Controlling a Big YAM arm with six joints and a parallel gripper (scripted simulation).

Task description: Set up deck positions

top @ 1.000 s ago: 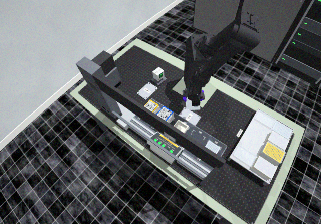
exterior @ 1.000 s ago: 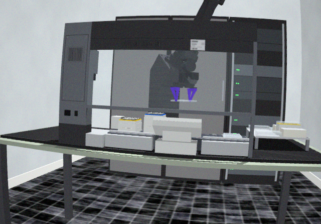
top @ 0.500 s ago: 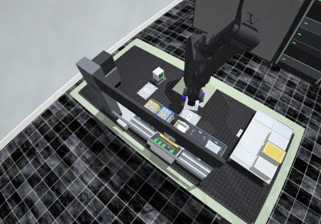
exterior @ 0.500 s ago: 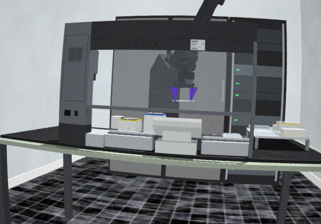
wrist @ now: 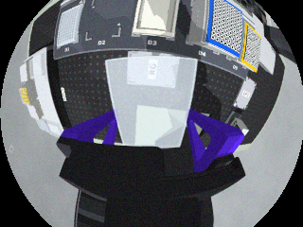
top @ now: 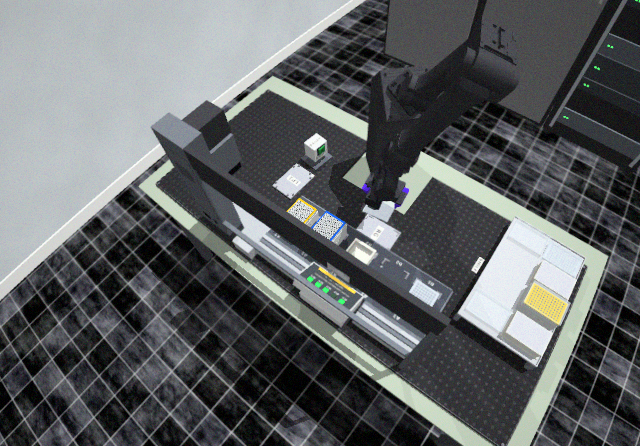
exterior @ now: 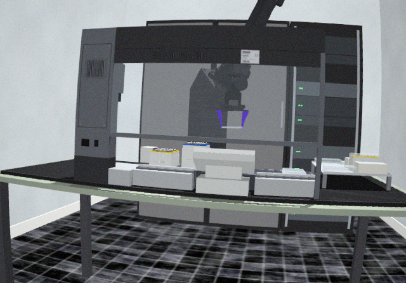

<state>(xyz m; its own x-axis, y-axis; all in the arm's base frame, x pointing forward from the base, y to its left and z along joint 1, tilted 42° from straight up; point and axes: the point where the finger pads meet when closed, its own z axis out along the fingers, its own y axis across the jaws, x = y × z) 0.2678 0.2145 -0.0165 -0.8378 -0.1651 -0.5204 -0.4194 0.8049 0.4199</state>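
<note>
My gripper (top: 381, 199) is shut on a clear plate lid (wrist: 151, 104), held level and high above the deck; the exterior view shows the lid as a thin edge between the purple fingers (exterior: 232, 126). A grey labelled pad (top: 379, 232) lies right under the lid, behind the deck row. In the row stand a yellow-rimmed tip rack (top: 301, 209), a blue-rimmed tip rack (top: 328, 225), an open white reservoir (top: 360, 251), an empty bracketed position (top: 395, 268) and an uncovered sample plate (top: 424, 292). The wrist view shows the plate (wrist: 71, 22) and the reservoir (wrist: 154, 13).
The dark gantry beam (top: 310, 234) spans the front of the deck row. A second grey pad (top: 293, 179) and the button box with a green face (top: 315, 146) lie at the back left. The shelf (top: 522, 286) on the right holds several white items and a yellow tip rack (top: 545, 302).
</note>
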